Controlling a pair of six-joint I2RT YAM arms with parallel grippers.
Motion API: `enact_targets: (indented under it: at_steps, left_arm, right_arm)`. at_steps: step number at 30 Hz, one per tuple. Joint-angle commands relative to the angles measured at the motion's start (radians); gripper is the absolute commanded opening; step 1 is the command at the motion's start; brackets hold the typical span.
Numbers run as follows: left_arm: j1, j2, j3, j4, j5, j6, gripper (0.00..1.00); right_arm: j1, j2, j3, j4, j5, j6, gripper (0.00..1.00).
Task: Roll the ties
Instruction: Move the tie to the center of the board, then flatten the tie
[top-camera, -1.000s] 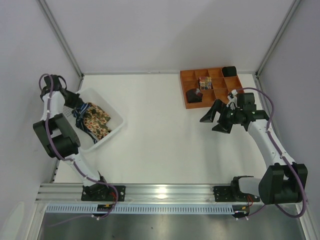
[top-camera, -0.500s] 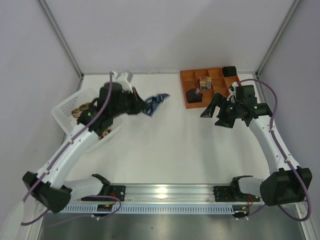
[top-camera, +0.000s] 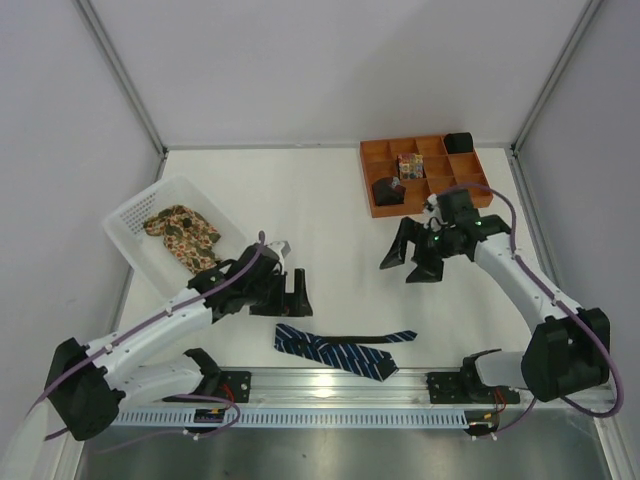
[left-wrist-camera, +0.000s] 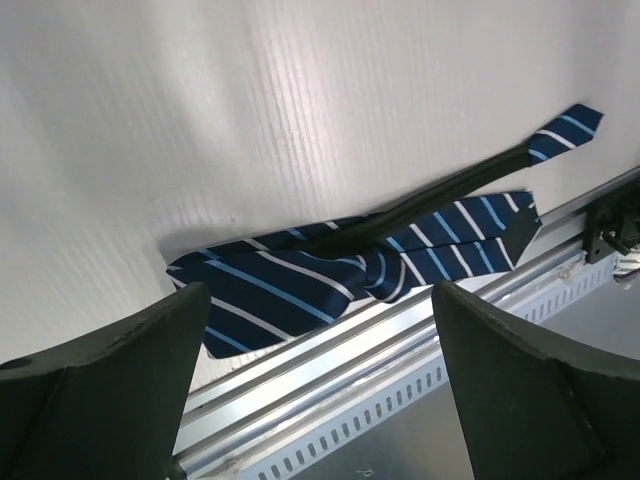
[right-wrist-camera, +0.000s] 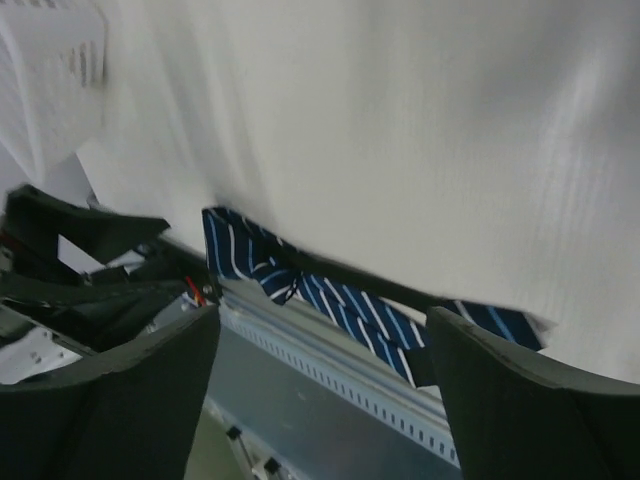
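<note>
A navy tie (top-camera: 345, 348) with thin pale-blue stripes lies loose and partly folded along the table's near edge, by the metal rail. My left gripper (top-camera: 292, 296) hovers just behind its wide end, open and holding nothing. In the left wrist view the tie (left-wrist-camera: 370, 262) stretches across between the spread fingers (left-wrist-camera: 110, 390). My right gripper (top-camera: 408, 262) is open above the table, behind the tie's narrow end, and the right wrist view shows the tie (right-wrist-camera: 345, 302) below it. A tan floral tie (top-camera: 182, 238) lies in the white basket (top-camera: 130, 215).
An orange compartment tray (top-camera: 440, 187) stands at the back right with rolled fabric pieces (top-camera: 408, 165) in some cells. The aluminium rail (top-camera: 330, 385) runs along the near edge, right next to the navy tie. The enclosure walls close in left and right.
My left arm swung from the basket to the near middle with the navy tie, then opened and let it drop by the rail. The right gripper moved left and nearer.
</note>
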Motion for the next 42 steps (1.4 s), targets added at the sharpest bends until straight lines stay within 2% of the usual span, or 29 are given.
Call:
enact_targets:
  at_steps: [1,3,5,6,7,9,13,16,19,23,26,33,42]
  left_arm:
    - [0.010,-0.026,0.127,-0.078,-0.058,0.037,1.00]
    - [0.013,-0.023,0.210,-0.227,-0.192,0.028,1.00]
    - [0.015,-0.052,0.267,-0.302,-0.291,-0.012,0.98]
    - [0.019,-0.072,0.284,-0.353,-0.396,-0.028,0.88]
    - [0.022,-0.118,0.301,-0.370,-0.446,-0.048,0.81]
    - [0.038,-0.172,0.333,-0.361,-0.527,-0.067,0.75]
    - [0.064,-0.275,0.364,-0.368,-0.577,-0.050,0.76]
    - [0.090,-0.311,0.370,-0.388,-0.561,-0.039,0.77]
    - [0.093,-0.322,0.378,-0.442,-0.560,-0.041,0.79]
    - [0.091,-0.370,0.370,-0.491,-0.564,-0.062,0.81]
    - [0.093,-0.411,0.378,-0.539,-0.566,-0.079,0.81]
    - [0.093,-0.466,0.388,-0.597,-0.575,-0.107,0.82]
    - [0.093,-0.502,0.391,-0.628,-0.578,-0.118,0.85]
  right_arm:
    - [0.110,0.037,0.017,0.028,-0.082,-0.032,0.87]
    - [0.231,0.067,0.051,0.031,-0.144,-0.051,0.84]
    - [0.332,0.104,0.068,0.037,-0.146,-0.120,0.84]
    - [0.427,0.114,0.069,0.051,-0.116,-0.152,0.82]
    - [0.466,0.123,0.060,0.063,-0.103,-0.197,0.81]
    - [0.553,0.175,0.049,0.106,-0.098,-0.225,0.72]
    - [0.665,0.250,0.013,0.218,-0.111,-0.240,0.70]
    - [0.730,0.293,0.029,0.255,-0.045,-0.249,0.71]
    - [0.765,0.363,0.062,0.256,-0.007,-0.271,0.70]
    - [0.799,0.449,0.091,0.261,0.044,-0.286,0.59]
    - [0.817,0.485,0.106,0.272,0.116,-0.292,0.59]
    - [0.848,0.569,0.177,0.244,0.139,-0.314,0.59]
    - [0.893,0.598,0.243,0.229,0.185,-0.285,0.62]
